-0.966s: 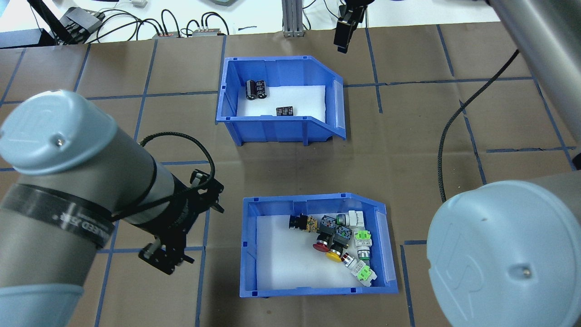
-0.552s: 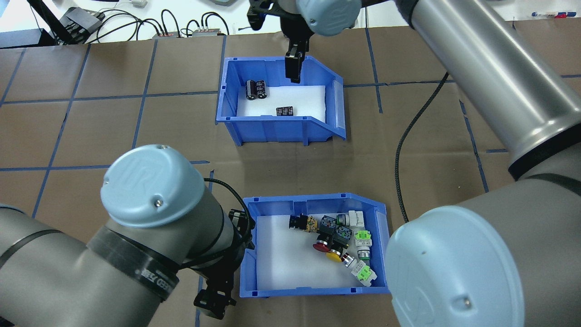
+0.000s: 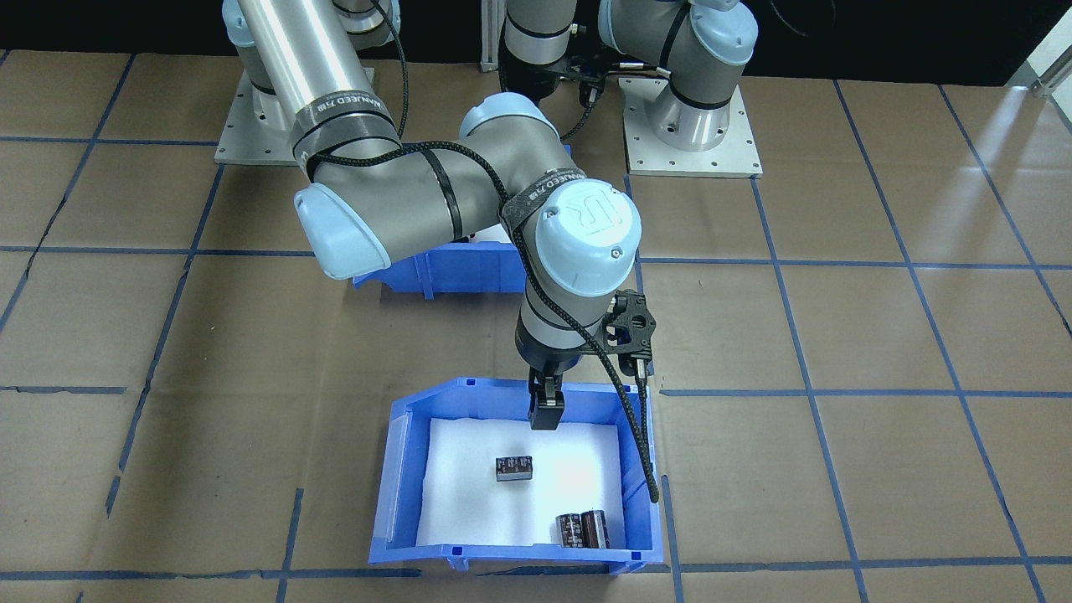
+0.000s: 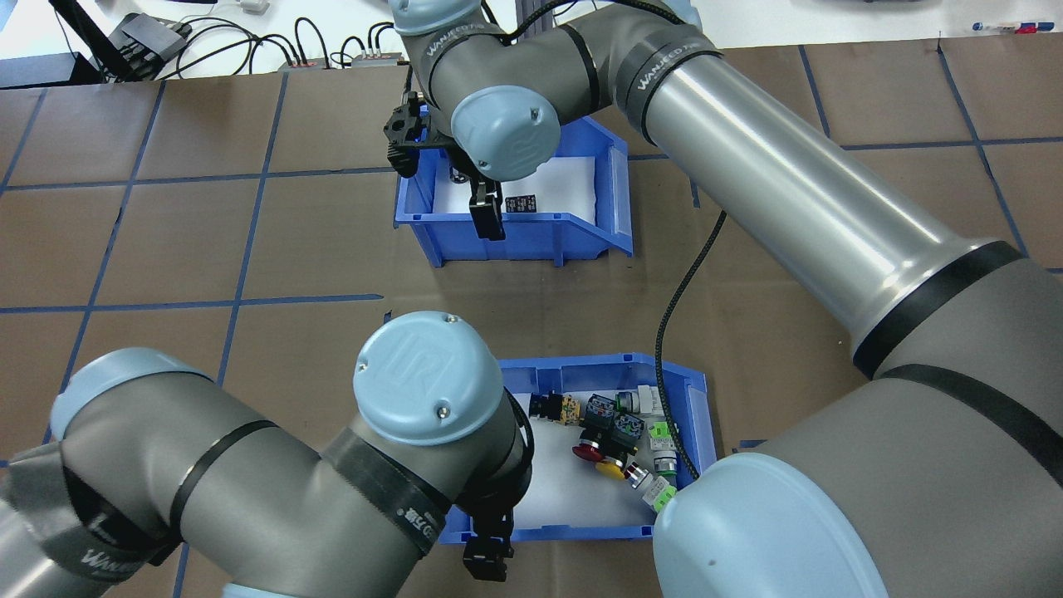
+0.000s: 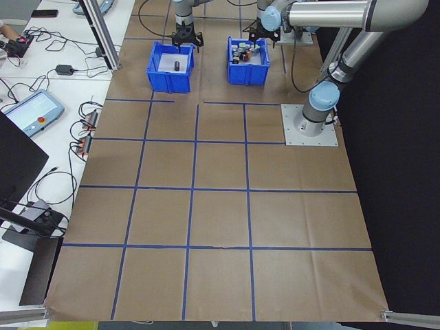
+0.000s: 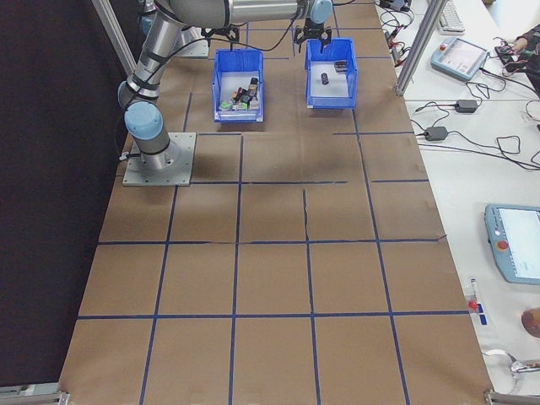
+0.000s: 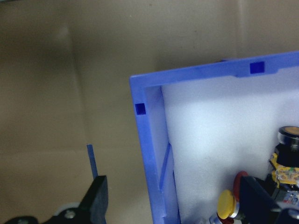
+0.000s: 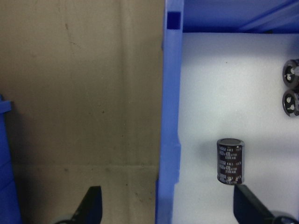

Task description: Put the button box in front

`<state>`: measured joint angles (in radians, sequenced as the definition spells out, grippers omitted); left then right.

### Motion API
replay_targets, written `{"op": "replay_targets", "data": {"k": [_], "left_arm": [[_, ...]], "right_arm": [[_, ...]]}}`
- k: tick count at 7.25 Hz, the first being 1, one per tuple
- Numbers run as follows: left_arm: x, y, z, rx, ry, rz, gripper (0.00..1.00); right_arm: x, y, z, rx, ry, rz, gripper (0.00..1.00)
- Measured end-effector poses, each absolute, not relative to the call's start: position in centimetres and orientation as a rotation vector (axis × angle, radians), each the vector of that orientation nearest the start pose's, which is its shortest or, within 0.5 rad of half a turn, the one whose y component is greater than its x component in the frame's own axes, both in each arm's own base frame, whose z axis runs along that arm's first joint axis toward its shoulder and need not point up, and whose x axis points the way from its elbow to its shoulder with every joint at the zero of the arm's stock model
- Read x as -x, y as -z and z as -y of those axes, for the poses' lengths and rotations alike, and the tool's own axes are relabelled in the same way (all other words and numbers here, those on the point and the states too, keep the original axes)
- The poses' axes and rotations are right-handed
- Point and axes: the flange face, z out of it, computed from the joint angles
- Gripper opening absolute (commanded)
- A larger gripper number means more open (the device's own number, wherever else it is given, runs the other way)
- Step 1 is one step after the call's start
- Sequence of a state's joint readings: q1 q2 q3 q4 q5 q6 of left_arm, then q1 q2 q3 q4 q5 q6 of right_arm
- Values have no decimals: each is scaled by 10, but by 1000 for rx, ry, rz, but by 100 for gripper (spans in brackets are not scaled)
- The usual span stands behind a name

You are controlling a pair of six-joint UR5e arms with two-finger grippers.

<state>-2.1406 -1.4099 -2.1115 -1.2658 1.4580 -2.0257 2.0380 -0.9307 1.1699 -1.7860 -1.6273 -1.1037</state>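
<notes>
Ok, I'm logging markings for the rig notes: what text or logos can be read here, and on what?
"UR": logo on the right arm's wrist cap.
"UR": same logo on the left arm's cap.
"WANJEED": black strap on the right arm.
Capacitor label: too blurred to read.

"UR" stands on the right arm's joint cap; "WANJEOD" is printed on the black strap around that arm.

A robotics lab: taped paper-covered table, teach pendants, cables alongside.
</notes>
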Motion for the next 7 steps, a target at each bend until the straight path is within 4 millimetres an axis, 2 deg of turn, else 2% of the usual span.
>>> {"op": "replay_targets", "data": {"k": [2,3,4,5,7], "left_arm": [[340,-298,235,2115,-179,-2329,99],[340,-288,229,2122,-177,-2341,99],[339,-284,226,2119,-177,-2348,99],[339,-282,226,2116,-176,-2351,99],[343,-270,229,2111,-182,-2329,99]], "right_arm": [[-453,-278,585,2268,14,-2267,100],[-455,-270,581,2265,26,-2273,100],[-456,-266,580,2265,38,-2275,94],[-457,-264,580,2263,45,-2275,62],[-457,-264,580,2265,45,-2279,26]]}}
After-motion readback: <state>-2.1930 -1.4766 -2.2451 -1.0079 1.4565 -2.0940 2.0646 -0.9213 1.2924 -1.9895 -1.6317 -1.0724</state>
